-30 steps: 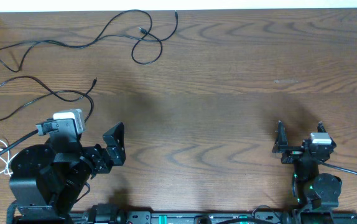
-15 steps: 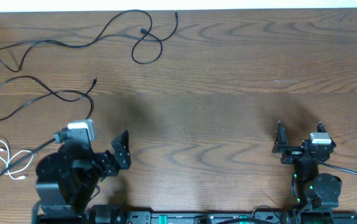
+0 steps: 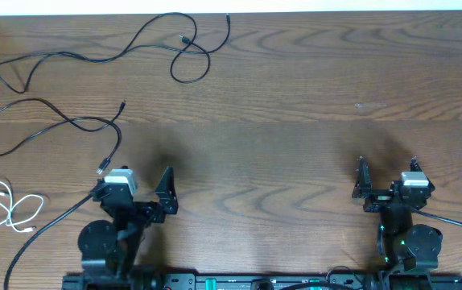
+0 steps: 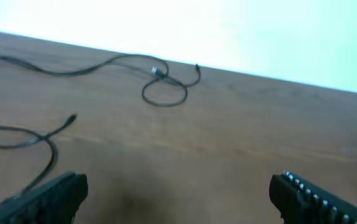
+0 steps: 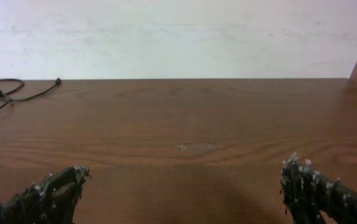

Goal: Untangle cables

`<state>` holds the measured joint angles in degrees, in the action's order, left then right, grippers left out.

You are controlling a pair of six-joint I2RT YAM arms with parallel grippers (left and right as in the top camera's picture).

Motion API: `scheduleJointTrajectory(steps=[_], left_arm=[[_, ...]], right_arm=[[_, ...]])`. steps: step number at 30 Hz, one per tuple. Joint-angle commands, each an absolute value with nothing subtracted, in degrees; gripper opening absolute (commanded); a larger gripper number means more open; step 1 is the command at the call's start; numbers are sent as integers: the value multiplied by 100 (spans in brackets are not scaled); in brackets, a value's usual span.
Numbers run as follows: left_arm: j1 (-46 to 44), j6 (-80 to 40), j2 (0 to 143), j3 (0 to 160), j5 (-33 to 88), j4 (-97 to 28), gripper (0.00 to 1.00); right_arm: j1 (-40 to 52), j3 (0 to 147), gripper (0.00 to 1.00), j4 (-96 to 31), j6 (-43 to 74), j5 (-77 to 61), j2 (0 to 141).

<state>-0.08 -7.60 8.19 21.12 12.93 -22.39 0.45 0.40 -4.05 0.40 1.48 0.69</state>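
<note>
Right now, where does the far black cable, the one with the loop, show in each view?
Overhead: the far black cable runs along the top left, with its loop near top centre.
Left wrist: it crosses from upper left to centre, with the loop just short of the wall.
Right wrist: only its plug end and a short stretch show, at the far left.
Shared landmark: the white wall right behind the cable's free end.

Nothing to read at this moment: no text, label, brand, number or sign is legible in any view. The left pincer [image 3: 137, 179] shows no lettering, nor does the right pincer [image 3: 388, 167], and the table [image 3: 295, 97] ahead of both carries no readable mark.
</note>
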Motion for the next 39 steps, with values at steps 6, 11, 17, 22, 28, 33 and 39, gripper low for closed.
scheduleJointTrajectory(steps=[6,11,17,22,28,33,39], left_arm=[[-25,-707,5,768,1229,-709,99],[-25,-709,10,342,1205,-123,99],[-43,-709,8,23,812,351,99],[-45,-709,8,23,438,252,99],[-45,-698,5,23,279,-401,99],[-47,-252,5,23,272,-405,99],[-45,176,8,23,266,-419,99]], right_arm=[[69,30,99,-429,16,134,32],[69,32,99,-429,16,134,32],[69,32,99,-429,16,134,32],[69,32,99,-429,16,134,32],[69,32,99,-429,16,134,32],[69,32,99,-429,16,134,32],[69,32,99,-429,16,134,32]])
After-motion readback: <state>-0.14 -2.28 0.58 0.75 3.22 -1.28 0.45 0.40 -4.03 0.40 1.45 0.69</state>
